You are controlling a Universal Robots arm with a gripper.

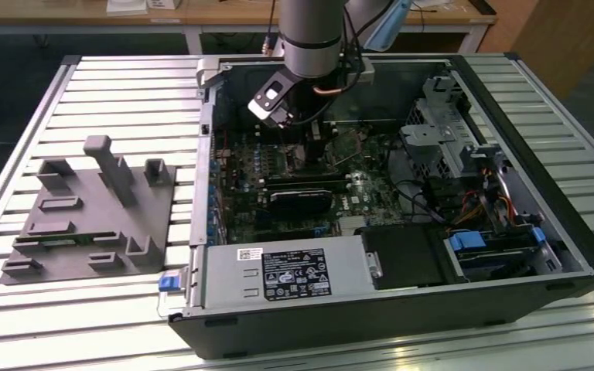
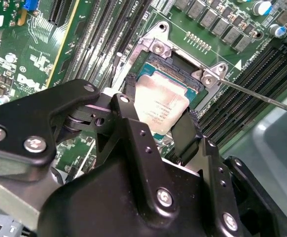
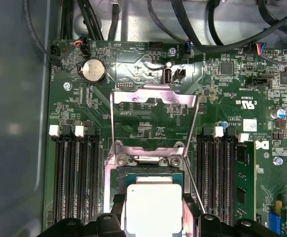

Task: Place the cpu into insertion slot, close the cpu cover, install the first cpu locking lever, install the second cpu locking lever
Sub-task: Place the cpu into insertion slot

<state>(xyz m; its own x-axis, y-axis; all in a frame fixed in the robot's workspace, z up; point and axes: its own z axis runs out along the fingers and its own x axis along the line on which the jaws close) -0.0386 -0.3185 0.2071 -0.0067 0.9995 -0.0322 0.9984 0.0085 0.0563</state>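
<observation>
The cpu (image 2: 161, 106) is clamped by two opposite edges in the gripper (image 2: 158, 121) directly over the insertion slot (image 2: 178, 71), presumably so it can be seated squarely. The cpu cover (image 3: 153, 96) is swung back, so the slot lies exposed. Faint print is noted on the cpu face and white lettering on the motherboard (image 3: 148, 128); none is transcribed.

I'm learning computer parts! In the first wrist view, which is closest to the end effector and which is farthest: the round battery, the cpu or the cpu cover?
1. The cpu, held in the end effector over the insertion slot.
2. The cpu cover, flipped open beyond the slot.
3. The round battery, farthest, past the cover's corner.
</observation>
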